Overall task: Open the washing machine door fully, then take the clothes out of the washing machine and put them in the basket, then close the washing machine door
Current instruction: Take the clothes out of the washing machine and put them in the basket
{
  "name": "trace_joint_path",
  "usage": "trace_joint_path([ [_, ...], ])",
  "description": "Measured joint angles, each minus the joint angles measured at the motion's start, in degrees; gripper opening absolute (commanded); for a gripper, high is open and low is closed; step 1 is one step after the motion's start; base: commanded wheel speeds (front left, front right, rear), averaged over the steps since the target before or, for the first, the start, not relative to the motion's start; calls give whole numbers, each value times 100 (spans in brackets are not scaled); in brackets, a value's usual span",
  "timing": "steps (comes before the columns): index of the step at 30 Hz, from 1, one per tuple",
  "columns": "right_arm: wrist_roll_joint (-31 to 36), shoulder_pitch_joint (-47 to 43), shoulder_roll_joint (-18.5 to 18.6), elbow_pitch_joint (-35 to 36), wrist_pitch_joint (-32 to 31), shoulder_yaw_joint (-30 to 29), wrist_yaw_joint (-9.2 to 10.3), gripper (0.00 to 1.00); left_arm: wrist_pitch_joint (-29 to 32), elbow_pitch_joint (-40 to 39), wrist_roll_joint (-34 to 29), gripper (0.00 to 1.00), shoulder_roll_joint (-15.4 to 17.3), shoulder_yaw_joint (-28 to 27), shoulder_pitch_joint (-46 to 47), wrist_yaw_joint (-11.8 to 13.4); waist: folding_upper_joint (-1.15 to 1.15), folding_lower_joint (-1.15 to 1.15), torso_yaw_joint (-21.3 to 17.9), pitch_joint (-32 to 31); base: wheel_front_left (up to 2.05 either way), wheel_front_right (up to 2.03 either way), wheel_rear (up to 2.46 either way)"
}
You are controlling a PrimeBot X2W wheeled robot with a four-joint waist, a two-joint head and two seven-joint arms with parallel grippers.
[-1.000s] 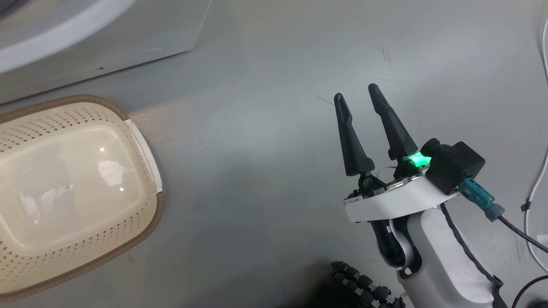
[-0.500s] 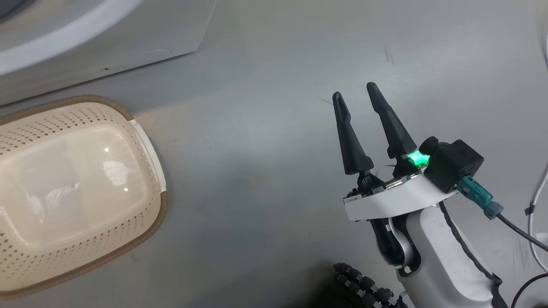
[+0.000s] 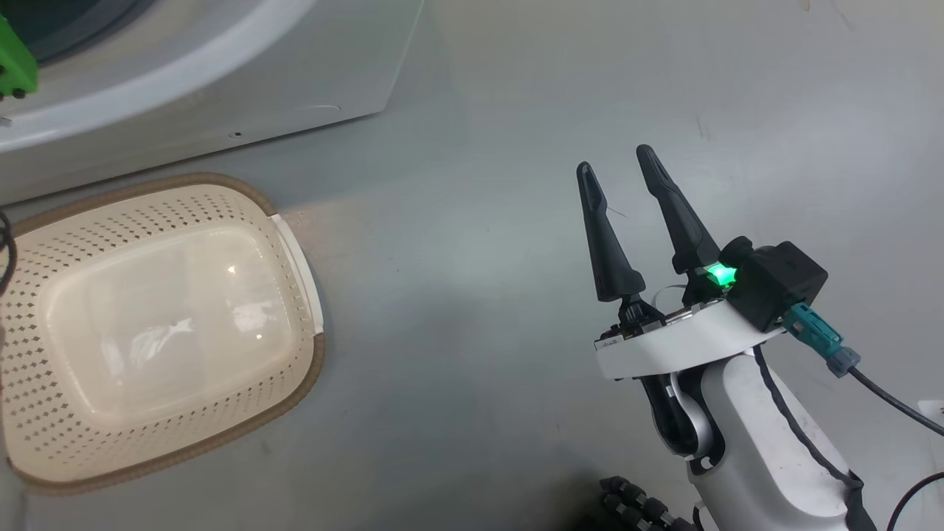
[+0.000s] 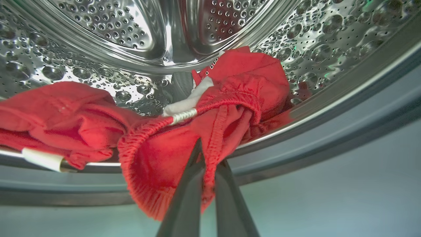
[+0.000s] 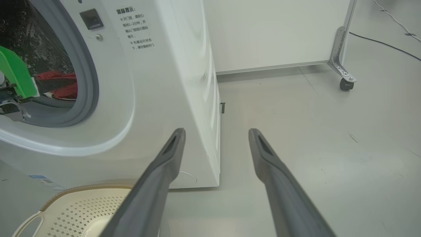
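Inside the steel drum [image 4: 164, 29] of the washing machine [image 5: 158, 82] lie red clothes [image 4: 236, 85] with a white drawstring. My left gripper [image 4: 208, 154] is shut on a fold of the red fabric at the drum's lip. The red clothes [image 5: 59, 85] also show through the machine's opening, beside a green part of my left arm [image 5: 14, 74]. The cream basket [image 3: 295, 383] sits on the floor in front of the machine [image 3: 221, 88], with nothing in it. My right gripper [image 3: 614, 159] hovers open over bare floor to the basket's right. The washing machine door is out of view.
A white panel on a metal castor foot [image 5: 343, 84] stands behind the machine on the right. A dark cable [image 5: 384, 46] runs across the grey floor far right. A black ribbed hose [image 3: 641, 509] lies at the bottom of the head view.
The head camera has shifted, so basket and machine sit further right and lower in view. A green part of my left arm has come in at the top left. The left gripper has shut.
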State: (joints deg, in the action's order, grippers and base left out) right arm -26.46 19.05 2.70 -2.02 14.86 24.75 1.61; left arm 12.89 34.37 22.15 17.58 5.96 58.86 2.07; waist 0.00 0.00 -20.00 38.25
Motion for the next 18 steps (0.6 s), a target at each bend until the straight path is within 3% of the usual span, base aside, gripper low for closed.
trace_joint_path([
  [9,264,-8,7,-243,0,-43,-53,100,-903,-70,164,0,-564,54,-781,-136,0,0,305,-356,0,0,0],
  [18,463,-231,13,-497,0,-168,-98,100,-1767,-154,346,0,-909,2,-1583,-189,0,0,640,-829,0,0,0],
])
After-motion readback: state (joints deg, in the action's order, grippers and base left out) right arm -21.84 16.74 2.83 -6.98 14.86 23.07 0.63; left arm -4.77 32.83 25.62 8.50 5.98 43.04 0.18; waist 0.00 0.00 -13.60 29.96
